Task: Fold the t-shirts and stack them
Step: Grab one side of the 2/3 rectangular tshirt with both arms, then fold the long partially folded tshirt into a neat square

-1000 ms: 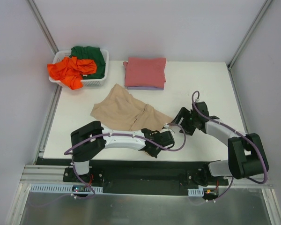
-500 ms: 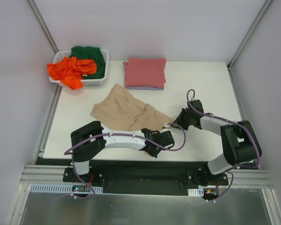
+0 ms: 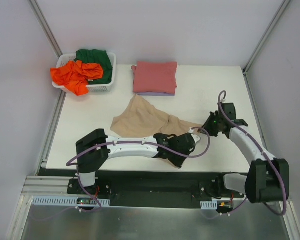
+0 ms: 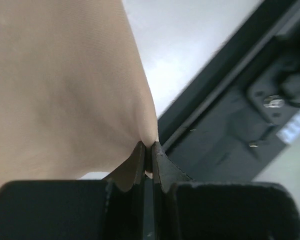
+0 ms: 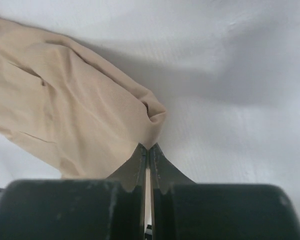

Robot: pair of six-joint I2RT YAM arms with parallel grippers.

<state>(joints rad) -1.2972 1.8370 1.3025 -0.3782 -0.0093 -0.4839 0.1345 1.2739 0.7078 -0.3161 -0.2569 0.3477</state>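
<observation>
**Both end effectors clenched on the tan shirt's near hem**

I am watching the left end effector (image 4: pixel 149 145) pinching a corner of the tan t-shirt (image 4: pixel 65 90). Its jaws are pressed together with only the cloth between them, just above the near edge of the worktop (image 3: pixel 215 90). The right end effector (image 5: pixel 148 146) is doing the same at the shirt's other near corner, jaws fully closed on a small fold of fabric.

From the top camera, the tan t-shirt is lying near the middle of the worktop, toward 6 o'clock. It is running from a peak at about 11 o'clock of its own outline down to the two gripped corners at 5 and 3 o'clock.

A folded pinkish-red t-shirt (image 3: pixel 155 76) is sitting at 12 o'clock on top of a lavender t-shirt (image 3: pixel 155 93). The orange t-shirt (image 3: pixel 75 75) and dark green t-shirt (image 3: pixel 97 59) are heaped in the basket (image 3: pixel 101 88) at 10 o'clock.

Compared with a second ago, the right end effector was gaping wide beside the cloth and is now clamped on it. Both end effectors have shifted toward 3 o'clock, dragging the shirt with them and drawing its near edge out longer.
</observation>
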